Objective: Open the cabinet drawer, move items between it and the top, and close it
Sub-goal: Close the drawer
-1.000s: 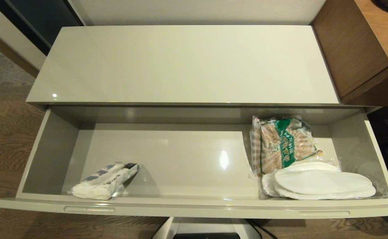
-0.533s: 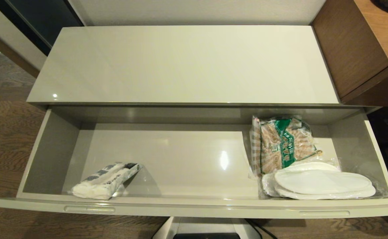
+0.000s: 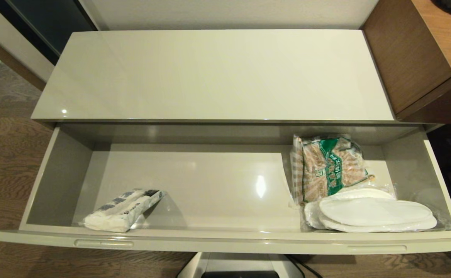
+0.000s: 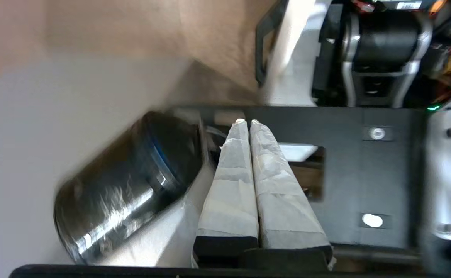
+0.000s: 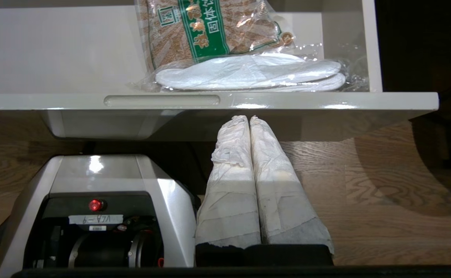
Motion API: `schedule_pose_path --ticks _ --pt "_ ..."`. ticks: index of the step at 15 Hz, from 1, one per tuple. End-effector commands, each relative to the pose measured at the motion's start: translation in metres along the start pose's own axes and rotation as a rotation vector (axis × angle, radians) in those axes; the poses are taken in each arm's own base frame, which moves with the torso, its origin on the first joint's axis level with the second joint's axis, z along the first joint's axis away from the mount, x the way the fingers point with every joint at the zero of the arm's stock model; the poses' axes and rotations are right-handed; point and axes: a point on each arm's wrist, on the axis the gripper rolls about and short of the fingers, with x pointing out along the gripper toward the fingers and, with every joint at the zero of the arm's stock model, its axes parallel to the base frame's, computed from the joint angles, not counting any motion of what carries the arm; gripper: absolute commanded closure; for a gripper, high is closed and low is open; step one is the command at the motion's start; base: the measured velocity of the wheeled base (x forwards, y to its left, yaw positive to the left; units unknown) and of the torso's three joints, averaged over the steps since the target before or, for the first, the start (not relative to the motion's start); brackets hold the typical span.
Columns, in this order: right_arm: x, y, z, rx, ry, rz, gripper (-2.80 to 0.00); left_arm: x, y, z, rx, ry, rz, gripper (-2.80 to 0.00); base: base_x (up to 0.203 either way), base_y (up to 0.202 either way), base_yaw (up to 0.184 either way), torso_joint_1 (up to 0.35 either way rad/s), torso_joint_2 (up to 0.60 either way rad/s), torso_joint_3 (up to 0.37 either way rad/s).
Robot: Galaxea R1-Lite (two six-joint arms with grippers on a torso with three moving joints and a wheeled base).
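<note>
The cabinet drawer (image 3: 225, 241) stands pulled fully out below the bare, glossy top (image 3: 210, 73). Inside it, a white tissue pack with blue print (image 3: 121, 210) lies at the front left. Wrapped white slippers (image 3: 372, 214) lie at the front right, also in the right wrist view (image 5: 248, 73). Neither arm shows in the head view. My right gripper (image 5: 249, 119) is shut and empty, low in front of the drawer's front panel (image 5: 210, 101). My left gripper (image 4: 245, 122) is shut and empty, down beside the robot's own base.
A brown-and-green checked snack bag (image 3: 328, 166) lies behind the slippers, partly under them. A brown wood desk (image 3: 426, 54) adjoins the cabinet on the right. The robot's base (image 5: 94, 208) sits on the wood floor (image 3: 5, 162) under the drawer front.
</note>
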Motion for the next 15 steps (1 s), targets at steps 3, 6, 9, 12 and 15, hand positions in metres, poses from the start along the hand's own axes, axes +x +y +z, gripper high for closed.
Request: schedule_pose_path --ticks 3,6,9,12,15 --pt "-0.002 0.000 -0.001 0.001 -0.021 0.000 0.00 0.017 0.002 0.011 -0.025 0.087 -0.158 0.00 0.000 0.000 0.000 0.000 0.00 0.000" --pt "-0.002 0.000 -0.001 0.002 -0.022 0.000 0.00 0.013 0.024 0.044 -0.136 0.169 -0.328 0.00 0.000 0.000 0.000 0.000 0.00 0.000" --pt "-0.002 0.000 -0.001 0.000 -0.021 0.000 0.00 0.011 0.050 0.078 -0.291 0.215 -0.450 0.00 0.000 0.000 0.000 0.000 0.00 0.000" --pt "-0.002 0.000 -0.001 0.000 -0.021 0.000 0.00 0.014 0.078 0.109 -0.438 0.254 -0.517 0.00 0.000 0.000 0.000 0.000 0.00 0.000" --pt "-0.002 0.000 -0.001 0.000 -0.021 0.000 0.00 0.016 0.091 0.123 -0.510 0.255 -0.539 0.00 0.000 0.000 0.000 0.000 0.00 0.000"
